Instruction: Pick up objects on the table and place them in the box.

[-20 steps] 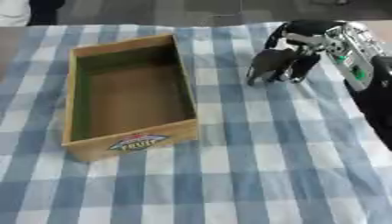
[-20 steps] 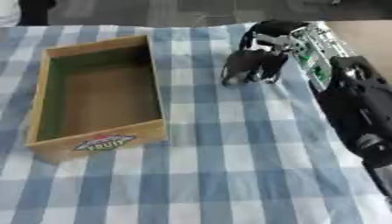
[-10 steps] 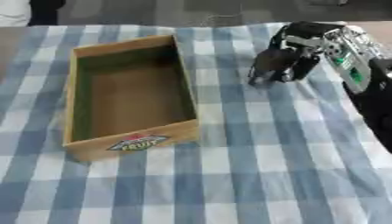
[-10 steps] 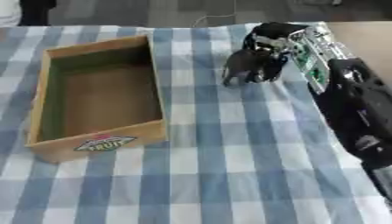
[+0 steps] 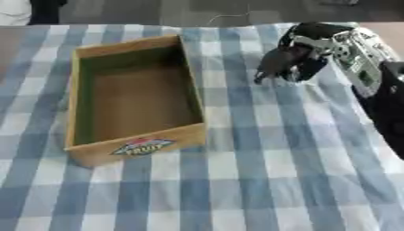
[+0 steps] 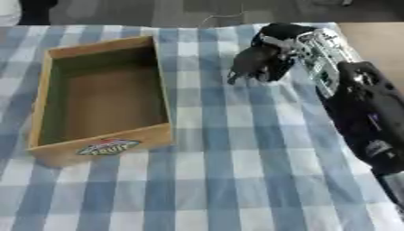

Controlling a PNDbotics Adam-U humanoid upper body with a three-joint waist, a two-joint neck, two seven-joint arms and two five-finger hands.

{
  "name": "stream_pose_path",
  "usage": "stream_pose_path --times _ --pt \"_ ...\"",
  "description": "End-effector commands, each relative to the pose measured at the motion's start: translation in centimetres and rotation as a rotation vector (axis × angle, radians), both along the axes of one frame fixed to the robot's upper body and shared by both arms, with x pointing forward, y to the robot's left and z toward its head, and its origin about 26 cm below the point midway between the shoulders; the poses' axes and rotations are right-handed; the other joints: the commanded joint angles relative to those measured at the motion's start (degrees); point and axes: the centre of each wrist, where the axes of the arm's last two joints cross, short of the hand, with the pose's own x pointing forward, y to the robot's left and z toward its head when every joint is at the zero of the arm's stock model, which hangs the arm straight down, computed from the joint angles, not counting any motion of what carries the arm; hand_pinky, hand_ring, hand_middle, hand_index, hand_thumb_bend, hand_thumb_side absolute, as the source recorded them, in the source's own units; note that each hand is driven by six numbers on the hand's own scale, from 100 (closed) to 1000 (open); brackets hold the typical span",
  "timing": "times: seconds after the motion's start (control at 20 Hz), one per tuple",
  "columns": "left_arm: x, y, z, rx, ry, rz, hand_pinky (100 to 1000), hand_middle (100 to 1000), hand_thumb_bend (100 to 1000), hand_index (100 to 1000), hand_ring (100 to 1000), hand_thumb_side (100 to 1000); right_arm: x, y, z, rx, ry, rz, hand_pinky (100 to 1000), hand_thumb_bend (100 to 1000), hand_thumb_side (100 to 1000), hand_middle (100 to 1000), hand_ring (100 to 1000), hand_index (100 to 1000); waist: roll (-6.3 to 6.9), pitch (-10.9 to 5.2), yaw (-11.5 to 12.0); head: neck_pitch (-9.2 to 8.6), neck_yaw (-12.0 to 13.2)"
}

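An open wooden box (image 5: 132,152) with a fruit label on its near wall lies left of centre on the checked cloth, and nothing shows inside it. My right hand (image 6: 272,50) comes in from the upper right and hovers to the right of the box's far end. Its fingers (image 5: 272,67) curl downward around something dark that I cannot make out. No loose object shows on the cloth. My left hand is in neither view.
The blue and white checked cloth (image 5: 260,171) covers the table. My right forearm (image 6: 363,113) runs along the right edge. The table's far edge lies just behind the box and the hand.
The right hand has not shifted. The box has not moved.
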Motion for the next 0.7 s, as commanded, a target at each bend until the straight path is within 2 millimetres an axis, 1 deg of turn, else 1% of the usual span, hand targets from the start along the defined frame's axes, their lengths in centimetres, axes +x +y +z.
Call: stream_pose_path --times 0.05,0.15,0.2,0.3,0.6,0.7 --pt "-0.5 0.0 1.1 0.003 -0.044 -0.004 940 925 100 948 986 766 -0.5 -0.3 1.9 0.009 -0.047 0.002 830 100 154 484 848 594 -0.04 -1.37 0.04 -0.52 0.29" --pt "-0.5 0.0 1.1 0.002 -0.044 -0.005 940 925 100 948 986 765 -0.6 -0.3 2.1 0.019 -0.05 0.002 824 100 164 476 842 568 -0.07 -1.41 0.04 -0.54 0.33" --pt "-0.5 0.0 1.1 0.002 -0.045 -0.005 940 926 100 948 986 764 -0.6 -0.3 2.1 0.024 -0.054 0.0 820 100 164 460 835 531 -0.08 -1.46 0.04 -0.52 0.35" --pt "-0.5 0.0 1.1 0.003 -0.046 -0.006 940 925 100 948 985 763 -0.7 -0.2 2.3 0.033 -0.059 0.0 817 100 160 444 825 510 -0.09 -1.58 0.05 -0.52 0.35" --pt "-0.5 0.0 1.2 0.005 -0.047 -0.007 940 925 100 948 985 760 -0.9 0.3 3.1 0.033 -0.064 0.022 812 100 163 350 783 399 -0.27 -2.25 -0.04 -0.28 0.42" --pt "-0.5 0.0 1.1 0.006 -0.047 -0.008 940 925 100 948 985 761 -1.0 0.5 3.5 0.033 -0.065 0.034 813 100 159 346 781 396 -0.37 -2.53 -0.11 -0.21 0.43"
